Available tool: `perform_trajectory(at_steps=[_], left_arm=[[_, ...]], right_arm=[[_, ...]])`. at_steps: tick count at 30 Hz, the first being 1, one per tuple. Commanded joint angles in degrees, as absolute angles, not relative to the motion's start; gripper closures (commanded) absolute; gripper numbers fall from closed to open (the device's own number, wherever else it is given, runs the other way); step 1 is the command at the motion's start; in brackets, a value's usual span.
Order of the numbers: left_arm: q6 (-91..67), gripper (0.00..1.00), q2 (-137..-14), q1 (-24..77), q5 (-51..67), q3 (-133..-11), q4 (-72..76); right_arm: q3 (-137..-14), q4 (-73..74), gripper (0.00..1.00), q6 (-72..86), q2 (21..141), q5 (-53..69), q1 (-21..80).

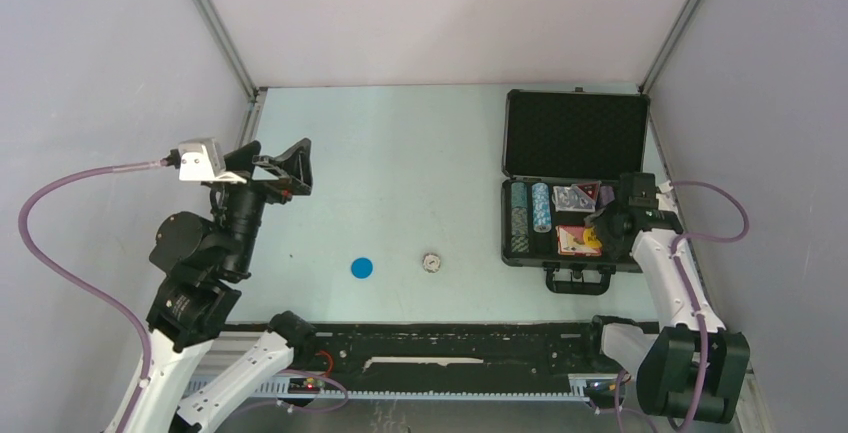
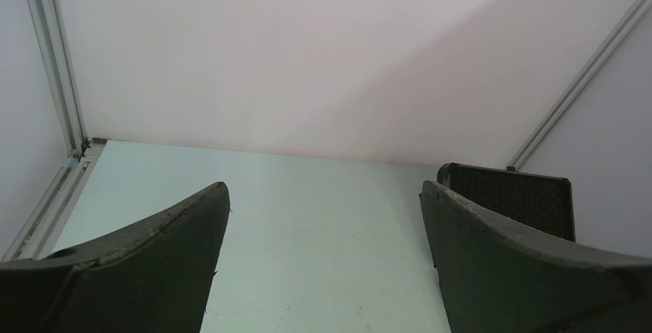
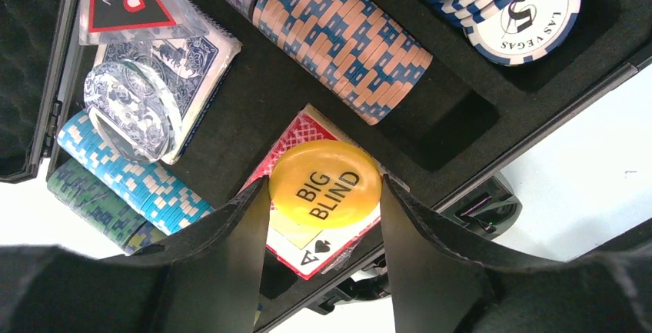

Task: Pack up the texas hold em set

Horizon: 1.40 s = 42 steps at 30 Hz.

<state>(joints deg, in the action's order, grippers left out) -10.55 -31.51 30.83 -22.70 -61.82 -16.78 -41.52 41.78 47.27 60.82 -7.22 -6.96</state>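
The step in hand looks like setting the yellow button [image 3: 325, 184], marked BIG BLIND, into the case [image 1: 575, 138]. To do it well, lower it until it lies flat on the red deck [image 3: 323, 248]. Then spread the fingers only a little, so they do not knock the chip rows [image 3: 342, 48] just beside, and lift straight up. A tilted release could let the button slide off the deck toward the case's near wall.

The right tool [image 3: 323, 194] is opening around the yellow button, 1 finger at each edge. The button is over the red deck at the near middle of the case. Whether the button already touches the deck cannot be told.

The left tool [image 2: 323, 194] is spread wide and holds nothing, raised at the far left, well apart from the case.

The case lies open at the far right of the worktop [image 1: 400, 153], lid up. 2 loose pieces, a blue disc [image 1: 361, 268] and a small round piece [image 1: 431, 263], lie near the middle, not yet packed.
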Motion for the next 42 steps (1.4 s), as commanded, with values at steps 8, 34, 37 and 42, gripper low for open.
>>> perform_trajectory(at_steps=[8,34,37,42], left_arm=[[-11.3,0.00,-31.8,30.5,-22.2,-61.1,-14.7],[-10.8,0.00,-28.6,30.5,-28.1,-59.4,-13.3],[-10.7,0.00,-27.7,30.5,-29.4,-58.8,-12.8],[-10.6,0.00,-27.5,30.5,-29.4,-58.7,-12.6]], right_arm=[[-41.5,40.6,0.33,50.0,61.3,-10.6,-4.2],[-66.8,17.1,0.00,20.5,92.7,1.7,57.2],[-76.7,19.7,0.01,18.2,101.7,0.8,62.5],[-91.5,26.0,0.00,15.7,115.8,0.1,67.4]])
